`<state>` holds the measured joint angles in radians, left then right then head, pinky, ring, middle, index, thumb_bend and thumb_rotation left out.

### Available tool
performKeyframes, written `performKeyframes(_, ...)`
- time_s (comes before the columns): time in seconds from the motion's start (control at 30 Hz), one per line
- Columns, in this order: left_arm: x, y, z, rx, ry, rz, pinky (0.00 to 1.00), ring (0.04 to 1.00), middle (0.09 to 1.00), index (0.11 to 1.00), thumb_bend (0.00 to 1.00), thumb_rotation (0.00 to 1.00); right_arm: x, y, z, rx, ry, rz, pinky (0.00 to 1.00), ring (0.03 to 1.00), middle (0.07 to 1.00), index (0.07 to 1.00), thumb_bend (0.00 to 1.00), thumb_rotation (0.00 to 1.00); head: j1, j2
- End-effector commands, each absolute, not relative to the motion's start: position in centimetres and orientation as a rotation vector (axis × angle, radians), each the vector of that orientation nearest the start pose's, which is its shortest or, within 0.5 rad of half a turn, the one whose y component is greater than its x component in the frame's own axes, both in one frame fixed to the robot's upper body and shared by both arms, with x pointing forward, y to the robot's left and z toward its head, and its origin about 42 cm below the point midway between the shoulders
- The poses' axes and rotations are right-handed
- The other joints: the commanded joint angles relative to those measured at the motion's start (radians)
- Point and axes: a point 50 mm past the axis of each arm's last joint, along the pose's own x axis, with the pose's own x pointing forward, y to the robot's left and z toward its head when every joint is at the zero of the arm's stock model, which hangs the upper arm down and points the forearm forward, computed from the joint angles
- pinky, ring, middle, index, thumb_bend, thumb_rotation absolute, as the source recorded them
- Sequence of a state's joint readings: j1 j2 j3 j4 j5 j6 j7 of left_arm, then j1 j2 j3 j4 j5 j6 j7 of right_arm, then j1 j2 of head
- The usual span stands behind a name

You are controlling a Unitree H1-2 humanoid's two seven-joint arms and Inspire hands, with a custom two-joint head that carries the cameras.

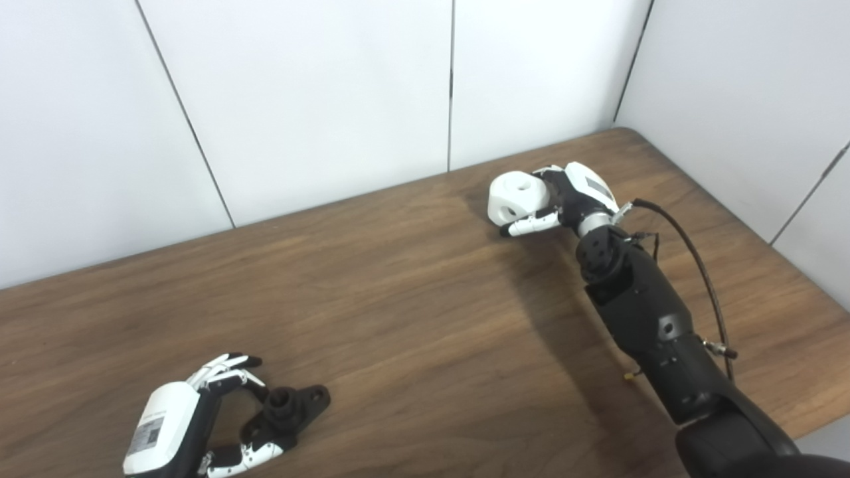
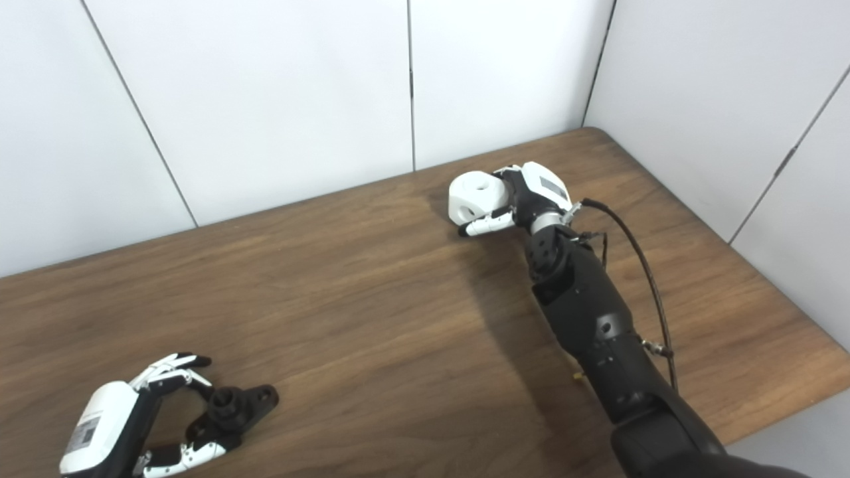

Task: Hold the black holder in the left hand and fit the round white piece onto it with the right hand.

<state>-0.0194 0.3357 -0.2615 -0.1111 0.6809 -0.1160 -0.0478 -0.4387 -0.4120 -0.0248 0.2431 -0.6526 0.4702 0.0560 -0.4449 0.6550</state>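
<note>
The black holder (image 1: 289, 406), a flat bracket with a round knob, is held in my left hand at the near left. My left hand (image 1: 192, 418) grips it, fingers (image 1: 226, 368) spread above the knob and the thumb touching its lower end. Far across the table, near the back right, the round white piece (image 1: 518, 196) shows holes in its faces. My right hand (image 1: 574, 196) is closing around it, thumb along its lower side and fingers hidden behind it. I cannot tell whether the piece rests on the table or hangs just above it.
White wall panels (image 1: 332, 86) close off the table's back and right sides. A black cable (image 1: 690, 252) loops along the right forearm. The table's right edge (image 1: 823, 305) runs close to that arm.
</note>
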Motion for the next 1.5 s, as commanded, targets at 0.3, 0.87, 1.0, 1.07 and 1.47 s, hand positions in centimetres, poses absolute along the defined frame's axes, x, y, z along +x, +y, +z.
performKeyframes(0.3,26.9,24.4,11.4,1.018,-0.149,-0.390,0.79,0.870,0.798,0.486,0.52,0.05,42.2,-37.1,23.0,-1.024,0.130,-0.368,0.79,0.963,0.886,0.696,0.86,0.33,-0.002,0.005)
performKeyframes(0.87,26.9,24.4,11.5,1.016,-0.140,-0.395,0.78,0.868,0.800,0.486,0.52,0.05,42.6,-36.5,23.3,-1.002,0.126,-0.364,0.79,0.969,0.904,0.686,0.86,0.33,-0.002,0.007)
performKeyframes(1.0,26.9,24.4,11.5,1.017,-0.137,-0.400,0.78,0.870,0.802,0.486,0.52,0.05,42.7,-36.3,23.3,-1.002,0.121,-0.367,0.78,0.964,0.896,0.681,0.87,0.33,-0.003,0.006)
performKeyframes(1.07,26.9,24.4,11.5,1.017,-0.135,-0.403,0.78,0.873,0.801,0.486,0.52,0.05,42.7,-36.3,23.3,-0.998,0.120,-0.367,0.78,0.963,0.898,0.679,0.86,0.32,-0.003,0.006)
performKeyframes(1.47,26.9,24.3,11.5,1.018,-0.136,-0.405,0.78,0.867,0.799,0.486,0.52,0.05,43.2,-36.1,23.4,-1.008,0.096,-0.373,0.78,0.949,0.878,0.652,0.86,0.28,-0.001,0.008)
